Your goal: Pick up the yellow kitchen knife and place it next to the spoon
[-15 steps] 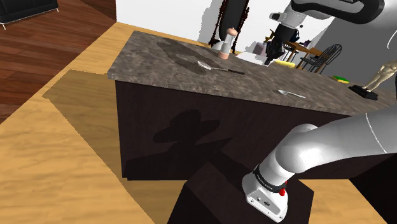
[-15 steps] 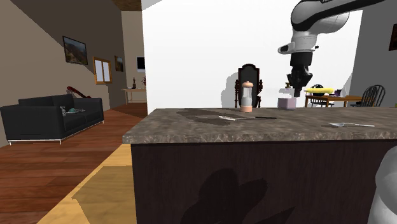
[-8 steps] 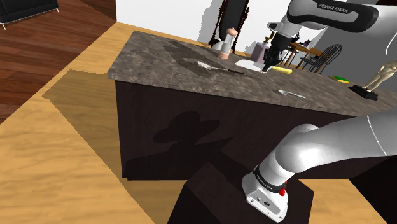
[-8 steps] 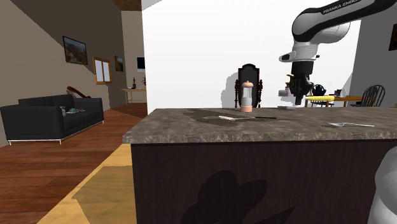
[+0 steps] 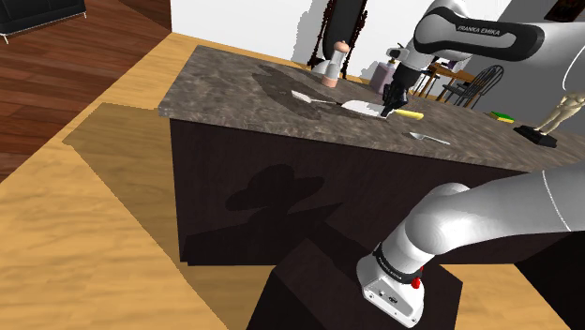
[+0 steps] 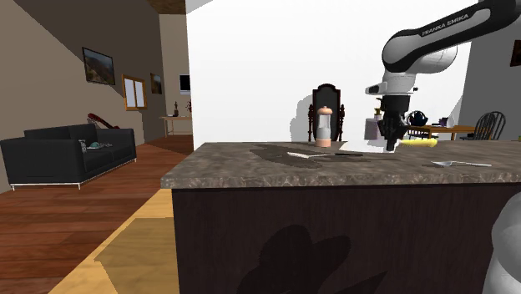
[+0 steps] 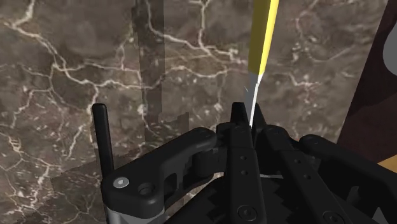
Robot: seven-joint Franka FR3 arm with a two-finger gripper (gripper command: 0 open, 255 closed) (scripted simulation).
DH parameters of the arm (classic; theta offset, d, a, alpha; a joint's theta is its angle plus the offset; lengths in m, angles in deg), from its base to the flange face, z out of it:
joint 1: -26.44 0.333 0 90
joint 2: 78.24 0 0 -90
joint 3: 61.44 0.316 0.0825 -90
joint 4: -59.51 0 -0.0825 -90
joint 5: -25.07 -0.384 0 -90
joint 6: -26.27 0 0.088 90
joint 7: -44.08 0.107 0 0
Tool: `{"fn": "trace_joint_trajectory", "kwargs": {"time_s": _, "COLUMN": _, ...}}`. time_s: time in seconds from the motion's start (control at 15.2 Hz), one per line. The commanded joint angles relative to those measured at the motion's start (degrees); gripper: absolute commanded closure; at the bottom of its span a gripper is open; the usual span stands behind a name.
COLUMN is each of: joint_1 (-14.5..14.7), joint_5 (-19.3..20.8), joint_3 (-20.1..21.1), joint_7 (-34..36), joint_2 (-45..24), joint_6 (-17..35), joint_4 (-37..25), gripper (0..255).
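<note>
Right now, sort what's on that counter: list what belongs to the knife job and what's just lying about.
Belongs to the job:
- yellow-handled knife, clasped in the gripper
- dark-handled spoon
- marbled counter the spoon rests on

Just lying about:
- white utensil
- pepper mill
- lilac cup
- gold figurine

"FRANKA EMIKA", white lettering, on the black part of the arm's upper link
</note>
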Motion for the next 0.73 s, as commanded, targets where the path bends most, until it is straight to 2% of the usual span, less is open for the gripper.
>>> {"fn": "trace_joint_trajectory", "kwargs": {"time_s": 0.0, "joint_1": -0.1, "joint_5": 0.2, "joint_3": -0.2, "joint_7": 0.1, "joint_2": 0.0, "joint_6": 1.4, "joint_4": 1.4, "gripper": 255}}
{"fn": "trace_joint_trajectory", "kwargs": {"time_s": 0.2, "joint_1": -0.2, "joint_5": 0.5, "joint_3": -0.7, "joint_7": 0.2, "joint_2": 0.0, "joint_6": 3.9, "joint_4": 3.9, "gripper": 255}}
{"fn": "trace_joint_trajectory", "kwargs": {"time_s": 0.66, "joint_1": -0.2, "joint_5": 0.5, "joint_3": -0.7, "joint_7": 0.2, "joint_2": 0.0, "joint_6": 3.9, "joint_4": 3.9, "gripper": 255}}
